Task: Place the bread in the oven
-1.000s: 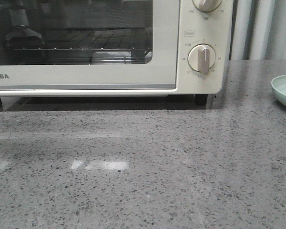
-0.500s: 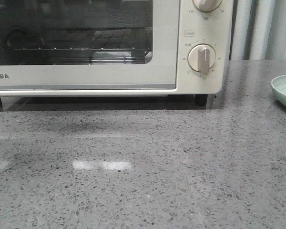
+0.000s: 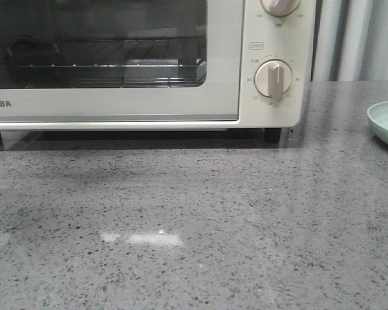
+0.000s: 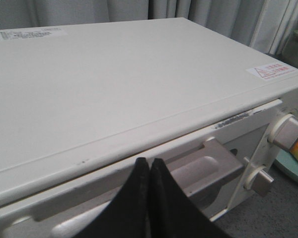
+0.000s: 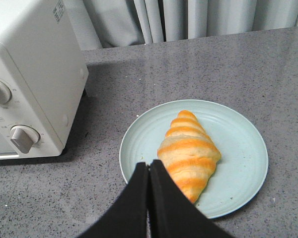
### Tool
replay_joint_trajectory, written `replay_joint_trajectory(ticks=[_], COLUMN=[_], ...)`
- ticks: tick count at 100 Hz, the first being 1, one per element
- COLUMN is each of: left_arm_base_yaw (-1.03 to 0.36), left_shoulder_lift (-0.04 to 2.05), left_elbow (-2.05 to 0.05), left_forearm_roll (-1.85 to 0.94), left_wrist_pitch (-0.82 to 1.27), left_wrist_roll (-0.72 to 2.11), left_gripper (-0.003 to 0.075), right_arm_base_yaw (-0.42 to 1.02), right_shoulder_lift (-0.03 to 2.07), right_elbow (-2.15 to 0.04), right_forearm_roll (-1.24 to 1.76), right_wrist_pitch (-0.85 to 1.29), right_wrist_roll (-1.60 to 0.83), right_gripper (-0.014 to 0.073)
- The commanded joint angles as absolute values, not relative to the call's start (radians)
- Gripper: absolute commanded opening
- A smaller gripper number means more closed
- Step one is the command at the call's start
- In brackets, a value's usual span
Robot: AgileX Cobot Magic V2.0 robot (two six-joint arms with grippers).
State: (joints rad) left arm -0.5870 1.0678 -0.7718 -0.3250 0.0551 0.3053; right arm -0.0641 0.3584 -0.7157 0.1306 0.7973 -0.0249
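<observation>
A grey speckled stone surface (image 3: 200, 213) runs in front of pale grey curtains (image 5: 188, 20), and a cream-white oven (image 3: 271, 39) stands at its far left.

The left hand (image 4: 149, 171) hovers above the oven's front edge, its two black fingers pressed together with nothing between them. Just beyond their tips lies the door handle (image 4: 208, 166), a grey recessed bar along the top of the door, with two round dials (image 4: 288, 134) to its right. The door is shut.

The right hand (image 5: 149, 173) hangs above the near rim of a pale mint plate (image 5: 238, 144), its fingers also pressed together and empty. The bread (image 5: 188, 151), a cream crescent roll with orange stripes, lies on the middle of that plate, well to the right of the oven. Neither hand touches it.

In the front view, a dark shape like a hand, reflected in the left of the oven window (image 3: 97, 45) a second ago, is now gone, and the bright glare patch on the surface has slid a little nearer. That suggests the left arm has risen towards the handle. Judged from this, the task is at its start: the door must be pulled down before the bread can be lifted onto the wire rack (image 3: 116, 64).

Only the plate's left edge shows at the right of the front view.
</observation>
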Motion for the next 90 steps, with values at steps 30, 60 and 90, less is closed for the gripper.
replay_joint_trajectory(ticks=[30,60,90], left_arm_base_yaw=[-0.589,-0.687,-0.769], left_shoulder_lift=[0.855,0.555,0.388], left_elbow=[-0.497,-0.481,-0.538], left_forearm_roll=[-0.478,-0.568,-0.495], left_wrist_pitch=[0.045,0.095,0.134], left_wrist_roll=[0.306,0.306,0.306], left_gripper=[-0.0021,-0.0021,-0.0021], right_arm_base_yaw=[-0.061,-0.061,-0.061], right_shoulder_lift=[0.377,0.377,0.377], right_elbow=[-0.749,-0.749,-0.749], right_forearm_roll=[0.136,0.164,0.196], right_wrist_pitch=[0.726,0.732,0.810], right_wrist_roll=[-0.034,-0.034,-0.049], right_gripper=[-0.0069,-0.0069,-0.0069])
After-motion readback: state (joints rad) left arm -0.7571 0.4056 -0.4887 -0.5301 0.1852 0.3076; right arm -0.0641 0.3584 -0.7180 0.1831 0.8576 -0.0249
